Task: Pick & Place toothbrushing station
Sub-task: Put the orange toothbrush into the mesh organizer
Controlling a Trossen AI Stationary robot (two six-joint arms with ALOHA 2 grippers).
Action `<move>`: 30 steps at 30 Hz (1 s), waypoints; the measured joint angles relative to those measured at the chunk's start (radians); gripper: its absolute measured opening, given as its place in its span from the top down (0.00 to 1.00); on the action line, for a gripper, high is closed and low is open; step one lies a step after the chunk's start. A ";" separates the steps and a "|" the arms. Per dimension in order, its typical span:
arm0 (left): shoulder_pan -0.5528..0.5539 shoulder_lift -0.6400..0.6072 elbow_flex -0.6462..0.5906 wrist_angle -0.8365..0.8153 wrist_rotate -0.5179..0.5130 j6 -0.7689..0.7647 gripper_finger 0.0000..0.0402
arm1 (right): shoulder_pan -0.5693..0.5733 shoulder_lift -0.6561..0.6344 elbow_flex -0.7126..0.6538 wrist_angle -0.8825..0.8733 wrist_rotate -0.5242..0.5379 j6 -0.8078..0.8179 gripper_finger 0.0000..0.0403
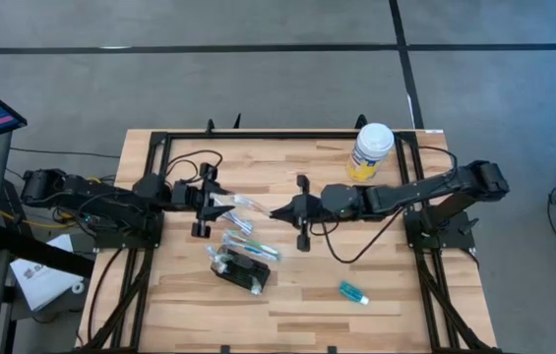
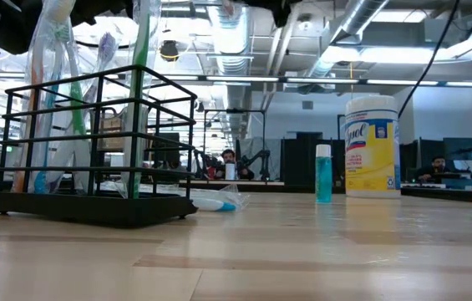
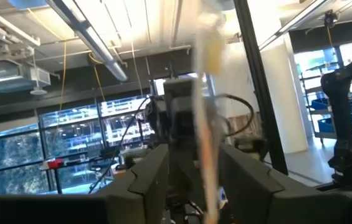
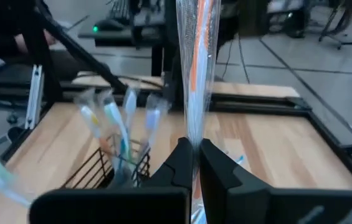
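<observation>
The toothbrushing station (image 1: 241,269), a black wire holder with several wrapped toothbrushes standing in it (image 2: 93,150), rests on the table's near middle. Above the table, behind it, a clear-wrapped orange toothbrush (image 1: 238,203) spans between my two grippers. My right gripper (image 1: 276,210) is shut on one end of it (image 4: 195,155). My left gripper (image 1: 211,202) is open, and its fingers (image 3: 147,180) stand on either side of the other end (image 3: 207,155) with a gap at each side. My right gripper pinches the wrapped toothbrush's end (image 4: 194,134) between its two fingers. The fingers come nearly level from the table's right, and the brush runs on in line with them toward my left gripper. The brush is lifted clear of the table, above the station.
A white-lidded yellow canister (image 1: 371,149) stands at the far right. A small teal bottle (image 1: 353,292) lies near the right front. More wrapped toothbrushes (image 1: 251,246) lie beside the station. A black rail (image 1: 258,134) frames the table. People sit in the room behind (image 2: 230,163).
</observation>
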State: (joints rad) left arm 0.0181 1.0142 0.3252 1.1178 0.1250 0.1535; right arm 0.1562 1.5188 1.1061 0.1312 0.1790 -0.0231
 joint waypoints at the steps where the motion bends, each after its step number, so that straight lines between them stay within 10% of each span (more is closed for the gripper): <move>1: 0.000 0.000 0.000 0.001 -0.002 0.000 0.65 | 0.000 0.008 -0.001 0.003 -0.002 0.000 1.00; 30: 0.000 0.244 0.175 0.037 0.003 -0.001 0.63 | -0.014 0.007 -0.002 0.042 -0.002 -0.014 0.99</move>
State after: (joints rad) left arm 0.0177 1.2586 0.5000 1.1544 0.1276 0.1528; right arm 0.1425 1.5261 1.1042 0.1730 0.1768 -0.0372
